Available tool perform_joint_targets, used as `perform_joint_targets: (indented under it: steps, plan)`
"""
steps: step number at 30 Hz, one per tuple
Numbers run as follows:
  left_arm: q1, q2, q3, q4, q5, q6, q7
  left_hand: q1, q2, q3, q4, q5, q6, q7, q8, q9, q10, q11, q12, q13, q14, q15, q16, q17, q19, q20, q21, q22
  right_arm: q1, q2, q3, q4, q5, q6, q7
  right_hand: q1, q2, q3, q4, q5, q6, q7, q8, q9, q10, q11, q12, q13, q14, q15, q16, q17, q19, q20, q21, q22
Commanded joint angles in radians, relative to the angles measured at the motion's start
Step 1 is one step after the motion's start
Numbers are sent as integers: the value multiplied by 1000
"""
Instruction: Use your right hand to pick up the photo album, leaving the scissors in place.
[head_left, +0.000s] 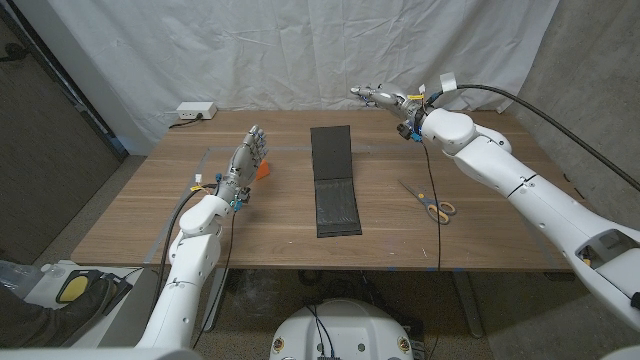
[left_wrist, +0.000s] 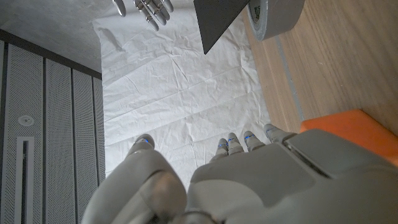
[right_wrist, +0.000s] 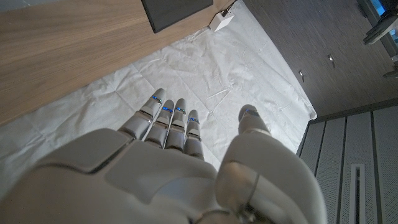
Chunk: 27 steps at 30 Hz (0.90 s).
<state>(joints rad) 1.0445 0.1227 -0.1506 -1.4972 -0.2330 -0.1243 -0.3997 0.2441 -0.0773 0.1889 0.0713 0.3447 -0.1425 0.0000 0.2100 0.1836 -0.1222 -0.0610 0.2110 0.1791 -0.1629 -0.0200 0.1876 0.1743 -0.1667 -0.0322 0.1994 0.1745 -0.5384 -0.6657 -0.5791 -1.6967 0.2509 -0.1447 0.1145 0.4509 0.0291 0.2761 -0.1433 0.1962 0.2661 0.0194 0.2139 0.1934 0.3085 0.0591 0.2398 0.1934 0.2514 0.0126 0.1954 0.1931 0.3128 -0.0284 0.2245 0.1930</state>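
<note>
A dark photo album (head_left: 334, 180) lies lengthwise in the middle of the wooden table (head_left: 280, 230); its corner also appears in the left wrist view (left_wrist: 217, 18) and the right wrist view (right_wrist: 174, 11). Scissors (head_left: 430, 200) with yellow and blue handles lie to the album's right. My right hand (head_left: 385, 98) hovers above the table's far edge, beyond the album's far right corner, fingers straight and apart, holding nothing. The same right hand (right_wrist: 180, 162) fills the lower part of its wrist view. My left hand (head_left: 245, 160) is held level left of the album, fingers extended, empty.
An orange object (head_left: 263, 170) sits just right of my left hand. A white power strip (head_left: 195, 112) lies at the table's far left edge. A roll of tape (left_wrist: 277, 15) appears in the left wrist view. A white cloth backdrop (head_left: 300, 50) hangs behind the table.
</note>
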Motion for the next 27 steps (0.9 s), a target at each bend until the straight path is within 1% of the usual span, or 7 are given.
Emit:
perform_joint_targets:
  steps: [1,3,5,9,16,19,27]
  plan:
    - [9,-1,-5,-15,1,1,8,11,0,-2,-2,7,6,3,-1,3,2,6,-4,4,1,1,0,4,-39,-95,-1,3,64,10,-43,12,-41,-53,41,24,-7,3,-13,0,-12,-5,-6,2,-10,1,-6,2,-25,6,-13,1,-23,8,-12,3]
    - [10,-2,-7,-12,-1,0,7,11,0,-2,-2,7,7,2,-2,3,3,5,-4,4,1,1,0,4,-39,-93,-1,3,74,10,-49,10,-48,-67,47,34,-13,4,-16,0,-12,-8,-7,2,-12,5,-7,3,-60,3,-23,-2,-46,12,-21,2]
    - [9,-2,-7,-8,-2,-4,6,11,0,-3,-3,7,7,2,-2,3,2,4,-5,4,1,1,0,4,-40,-93,-1,3,85,8,-56,9,-53,-81,59,36,-14,4,-16,0,-12,-7,-6,2,-12,6,-7,3,-64,4,-23,-3,-51,13,-23,2]
    - [6,-3,-8,0,-3,-3,6,12,1,-4,-3,6,8,1,-2,3,3,3,-5,4,1,2,-1,4,-41,-92,-1,3,107,9,-74,8,-71,-104,77,39,-16,4,-16,0,-12,-7,-7,3,-16,6,-8,3,-63,4,-21,-4,-52,14,-23,1]
    - [-4,2,-4,8,0,3,0,13,1,-5,-3,6,8,-1,-3,3,3,3,-6,5,1,3,-1,4,-40,-92,-1,4,150,11,-109,6,-105,-152,114,56,-13,10,-19,1,-25,-16,-12,3,-33,4,-15,3,-67,13,-17,-6,-65,21,-26,0]
    - [-8,3,-3,8,2,5,1,14,2,-6,-3,6,8,-3,-4,3,2,5,-6,5,1,1,-1,4,-40,-92,-1,4,172,12,-129,0,-128,-180,129,71,-12,15,-23,3,-32,-25,-15,2,-40,5,-18,3,-56,18,-11,-6,-67,27,-26,-1]
    - [-15,5,3,12,5,7,-4,15,2,-8,-3,5,9,-3,-4,3,1,2,-7,5,0,2,-2,4,-42,-88,-2,4,233,23,-187,4,-191,-246,180,92,-23,19,-29,9,-55,-29,-21,2,-49,8,-20,3,-43,9,-5,-6,-64,28,-23,-2]
